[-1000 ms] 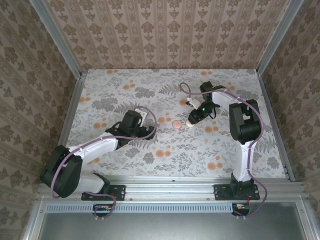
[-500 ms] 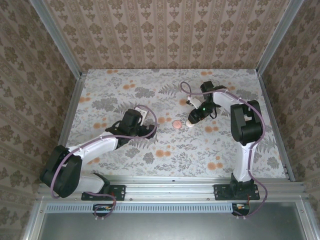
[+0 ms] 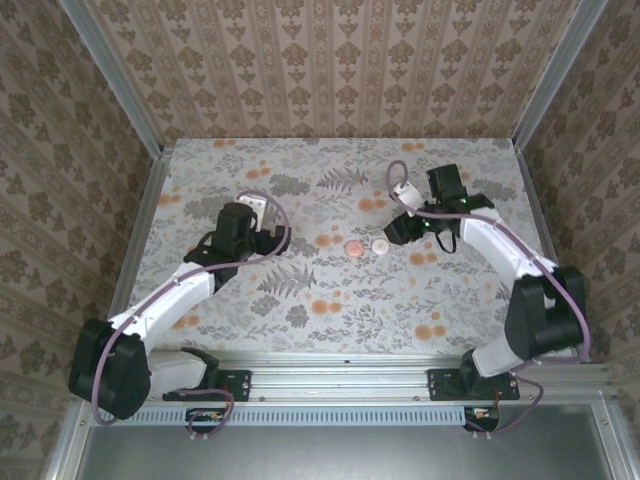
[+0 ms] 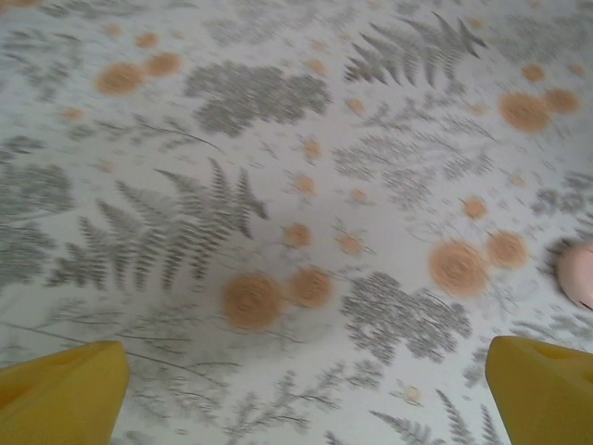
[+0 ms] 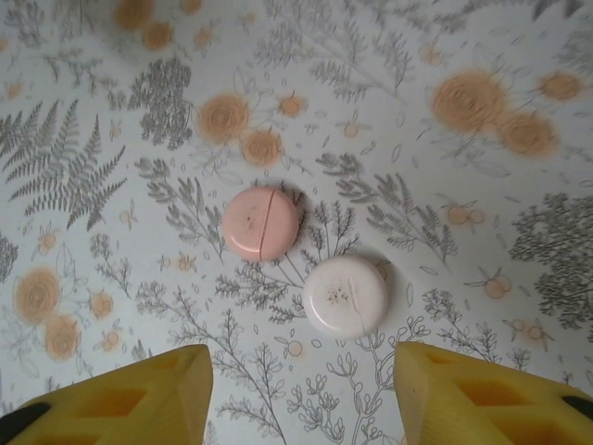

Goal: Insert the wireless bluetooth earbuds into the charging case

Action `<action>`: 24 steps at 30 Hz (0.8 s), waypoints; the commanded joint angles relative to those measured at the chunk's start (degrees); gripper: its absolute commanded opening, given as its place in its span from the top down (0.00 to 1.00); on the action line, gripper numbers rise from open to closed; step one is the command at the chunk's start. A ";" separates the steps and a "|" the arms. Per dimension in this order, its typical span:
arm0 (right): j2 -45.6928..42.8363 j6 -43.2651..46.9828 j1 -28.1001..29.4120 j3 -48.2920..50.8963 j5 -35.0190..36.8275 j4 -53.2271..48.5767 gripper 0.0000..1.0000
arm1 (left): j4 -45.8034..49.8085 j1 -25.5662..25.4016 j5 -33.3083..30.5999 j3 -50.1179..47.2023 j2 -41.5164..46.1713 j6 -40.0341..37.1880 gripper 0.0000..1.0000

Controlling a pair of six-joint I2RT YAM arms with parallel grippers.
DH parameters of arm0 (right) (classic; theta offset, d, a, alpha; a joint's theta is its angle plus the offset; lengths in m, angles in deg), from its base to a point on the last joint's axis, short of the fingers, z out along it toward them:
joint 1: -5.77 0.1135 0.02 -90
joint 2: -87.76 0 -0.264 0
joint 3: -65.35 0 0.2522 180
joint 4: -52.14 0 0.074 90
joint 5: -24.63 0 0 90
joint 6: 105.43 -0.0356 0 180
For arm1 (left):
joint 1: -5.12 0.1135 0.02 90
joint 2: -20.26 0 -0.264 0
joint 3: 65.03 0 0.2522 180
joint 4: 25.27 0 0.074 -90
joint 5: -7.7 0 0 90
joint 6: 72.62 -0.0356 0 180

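Observation:
The charging case (image 5: 260, 223) is a round salmon-pink puck with a seam, lying flat on the flowered table; it also appears in the top view (image 3: 352, 247) and at the right edge of the left wrist view (image 4: 579, 273). Just right of it, apart by a small gap, lies the earbuds piece (image 5: 346, 296), a round white disc (image 3: 380, 246). My right gripper (image 5: 301, 399) hovers above and right of both, open, nothing between its yellow fingers (image 5: 120, 399); the top view has it (image 3: 398, 232) close to the white disc. My left gripper (image 4: 301, 399) is open and empty, well left of the case (image 3: 258, 238).
The table cloth (image 3: 300, 290) carries flat orange flower prints and grey ferns. Metal rails (image 3: 150, 215) edge the table left and right, with papered walls behind. The right arm's elbow (image 3: 545, 310) stands near the right rail.
My right gripper has opened and drawn back up and to the right, leaving the white disc on the table beside the case. My left gripper has pulled back toward the far left.

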 commanded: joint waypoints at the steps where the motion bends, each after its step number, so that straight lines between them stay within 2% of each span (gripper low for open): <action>1: -6.15 -6.73 -0.54 7.99 3.62 13.02 0.41 | 2.39 4.24 -4.88 0.57 2.16 -2.49 0.00; 5: -13.11 -12.49 -0.86 19.30 10.61 26.74 0.32 | 1.82 10.75 -8.16 -0.63 2.88 -3.85 0.00; 7: -15.24 -14.32 -1.20 23.88 13.84 32.53 0.31 | 0.15 13.78 -9.35 -2.26 3.27 -4.13 0.00; 12: -16.38 -18.06 -2.57 31.83 21.92 42.28 0.22 | -10.56 19.66 -12.51 -9.34 2.31 -4.91 0.00; 13: -16.12 -18.59 -2.95 32.92 23.29 43.64 0.01 | -13.08 20.57 -12.87 -10.65 1.48 -5.15 0.00; 20: -13.70 -19.13 -4.37 37.53 30.43 50.49 0.00 | -25.32 23.01 -13.83 -15.48 -6.47 -6.88 0.00; 24: -13.87 -18.79 -5.22 38.71 32.49 53.72 0.00 | -28.68 23.28 -13.39 -15.03 -8.38 -8.45 0.00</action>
